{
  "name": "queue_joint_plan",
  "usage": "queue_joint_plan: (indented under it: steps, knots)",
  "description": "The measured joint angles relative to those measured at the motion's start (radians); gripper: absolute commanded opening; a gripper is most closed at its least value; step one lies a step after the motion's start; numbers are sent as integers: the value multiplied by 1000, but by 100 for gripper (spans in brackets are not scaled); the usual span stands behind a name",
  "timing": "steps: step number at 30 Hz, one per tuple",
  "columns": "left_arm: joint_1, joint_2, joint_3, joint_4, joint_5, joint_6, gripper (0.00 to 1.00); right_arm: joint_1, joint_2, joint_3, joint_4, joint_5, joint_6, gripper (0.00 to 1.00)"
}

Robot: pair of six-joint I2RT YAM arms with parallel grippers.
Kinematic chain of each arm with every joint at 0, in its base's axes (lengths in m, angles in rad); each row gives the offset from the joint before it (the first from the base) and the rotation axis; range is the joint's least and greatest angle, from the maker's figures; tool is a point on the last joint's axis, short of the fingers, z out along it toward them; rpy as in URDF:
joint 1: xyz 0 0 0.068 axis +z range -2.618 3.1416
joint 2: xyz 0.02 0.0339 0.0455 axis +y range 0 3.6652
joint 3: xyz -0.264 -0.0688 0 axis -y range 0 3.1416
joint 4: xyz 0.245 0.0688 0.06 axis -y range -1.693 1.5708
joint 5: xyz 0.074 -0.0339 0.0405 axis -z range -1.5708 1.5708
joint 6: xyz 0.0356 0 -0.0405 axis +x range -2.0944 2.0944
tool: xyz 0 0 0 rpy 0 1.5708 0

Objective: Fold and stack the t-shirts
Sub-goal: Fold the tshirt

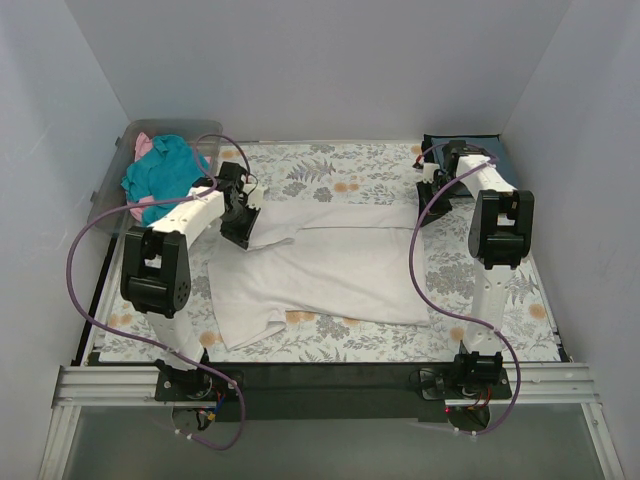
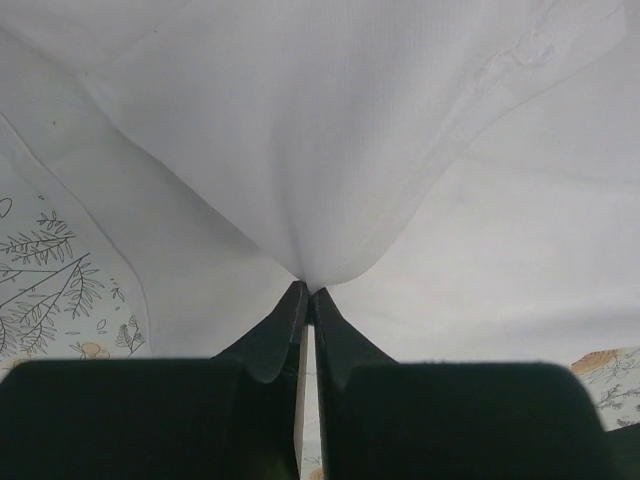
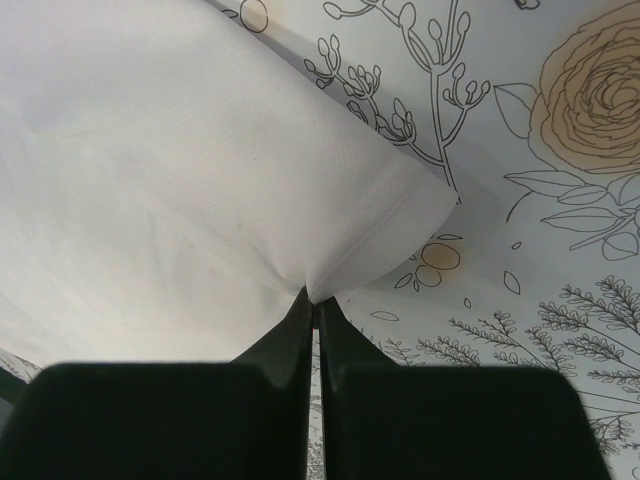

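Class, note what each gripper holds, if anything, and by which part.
Both are shut on the white t-shirt: the left gripper pinches a bunched fold of its cloth, the right gripper a hemmed corner.

The spread t-shirt (image 1: 330, 265) lay across the middle of the table cover (image 1: 330, 170), between the two arms. The left gripper (image 1: 240, 238) sat at its far-left edge, the right gripper (image 1: 426, 216) at its far-right corner. Over at the far left, a bin (image 1: 105, 195) held heaped t-shirts (image 1: 160, 172). In the far-right corner, behind the right gripper, a dark-blue box or tray lay on the cover.
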Motion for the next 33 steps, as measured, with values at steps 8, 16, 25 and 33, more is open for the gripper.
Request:
queue_joint_plan:
  steps: [8, 16, 25, 33]
  knots:
    - [1, -3, 27, -27, -13, 1, 0, 0, -17, 0, -11, 0, -10, 1]
    - [23, -23, 109, -52, -38, 8, 0, 0, -84, 0, -23, -2, -14, 1]
    - [47, -49, 135, -105, -81, 44, 0, 0, -108, -84, -37, -24, -20, 1]
    - [64, -75, 129, -119, -90, 62, 0, 0, -119, -147, -47, -33, -28, 1]
